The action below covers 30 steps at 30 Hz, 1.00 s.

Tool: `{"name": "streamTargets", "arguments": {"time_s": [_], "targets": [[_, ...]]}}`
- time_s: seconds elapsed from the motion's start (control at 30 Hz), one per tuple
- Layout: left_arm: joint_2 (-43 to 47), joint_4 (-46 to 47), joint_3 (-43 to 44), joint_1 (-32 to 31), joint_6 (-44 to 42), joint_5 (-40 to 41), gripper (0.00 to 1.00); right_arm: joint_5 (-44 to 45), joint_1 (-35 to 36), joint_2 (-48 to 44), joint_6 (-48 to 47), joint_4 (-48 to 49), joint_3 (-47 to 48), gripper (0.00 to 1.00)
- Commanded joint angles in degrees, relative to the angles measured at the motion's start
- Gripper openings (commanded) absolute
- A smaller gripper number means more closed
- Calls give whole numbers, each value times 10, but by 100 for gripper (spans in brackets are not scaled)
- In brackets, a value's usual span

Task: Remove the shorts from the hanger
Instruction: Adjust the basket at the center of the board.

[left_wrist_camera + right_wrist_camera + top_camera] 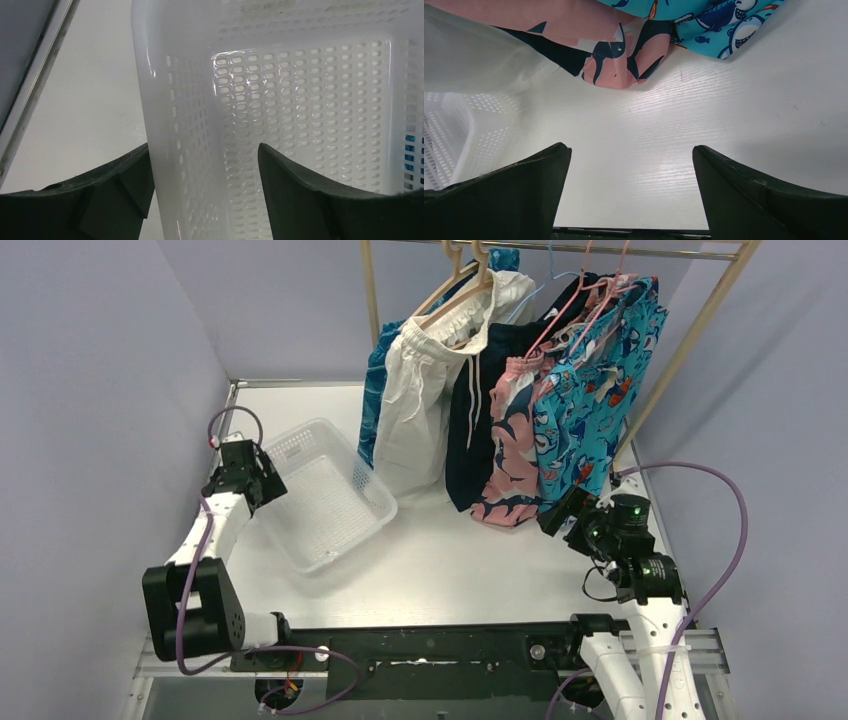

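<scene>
Just ahead of the open, empty right tool [631, 152] the shorts [590, 420] hang on hangers [465, 290], so a hard tug could tip the rack [701, 325], while the left tool [204, 150] sits open across the basket [310, 90] wall.

Five pairs of shorts [505, 430] hang side by side on hangers [468, 288] in the upper middle of the top view. From the left they are a blue leaf-pattern pair [374, 400], a white drawstring pair [425, 390], a plain navy pair [470, 435], a pink-and-navy shark-print pair [512, 460] and a teal cartoon-print pair [592, 405]. They are pressed together, hems low near the tabletop [450, 560].
</scene>
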<state>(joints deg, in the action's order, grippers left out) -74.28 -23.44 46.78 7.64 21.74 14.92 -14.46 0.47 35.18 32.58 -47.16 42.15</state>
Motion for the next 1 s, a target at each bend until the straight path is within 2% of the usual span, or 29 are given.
{"name": "streamTargets", "arguments": {"time_s": [0.0, 0.13, 0.2, 0.27, 0.33, 0.37, 0.4, 0.47, 0.53, 0.67, 0.8, 0.9, 0.97], "targets": [[-57, 106, 81, 3, -97, -77, 73, -54, 5, 18, -26, 34, -1, 98], [-102, 62, 163, 4, -122, 17, 82, -149, 7, 39, -61, 42, -1, 98], [-105, 18, 203, 5, -116, 90, 85, -162, 8, 41, -73, 42, 0, 98], [-89, -15, 228, 5, -117, 105, 87, -153, 8, 36, -78, 40, -1, 98], [-66, -54, 257, 4, -98, 78, 87, -141, 8, 33, -77, 39, -2, 98], [-49, -72, 265, 4, -89, 28, 87, -139, 8, 32, -76, 41, -3, 98], [-33, -78, 265, 4, -81, -71, 87, -138, 8, 33, -73, 44, -5, 98], [7, -63, 239, -4, -53, -221, 87, -138, 8, 37, -66, 49, -7, 98], [45, -42, 201, -28, -8, -300, 87, -136, 9, 42, -62, 52, -5, 98], [75, -30, 129, -110, 110, -292, 87, -116, 9, 46, -59, 53, -7, 98], [71, -50, 67, -163, 177, -293, 87, -109, 10, 49, -56, 49, -12, 98], [77, -93, 24, -158, 215, -234, 88, -99, 10, 47, -56, 43, -14, 98], [85, -122, 7, -133, 230, -190, 89, -96, 9, 44, -55, 41, -12, 98]]}}
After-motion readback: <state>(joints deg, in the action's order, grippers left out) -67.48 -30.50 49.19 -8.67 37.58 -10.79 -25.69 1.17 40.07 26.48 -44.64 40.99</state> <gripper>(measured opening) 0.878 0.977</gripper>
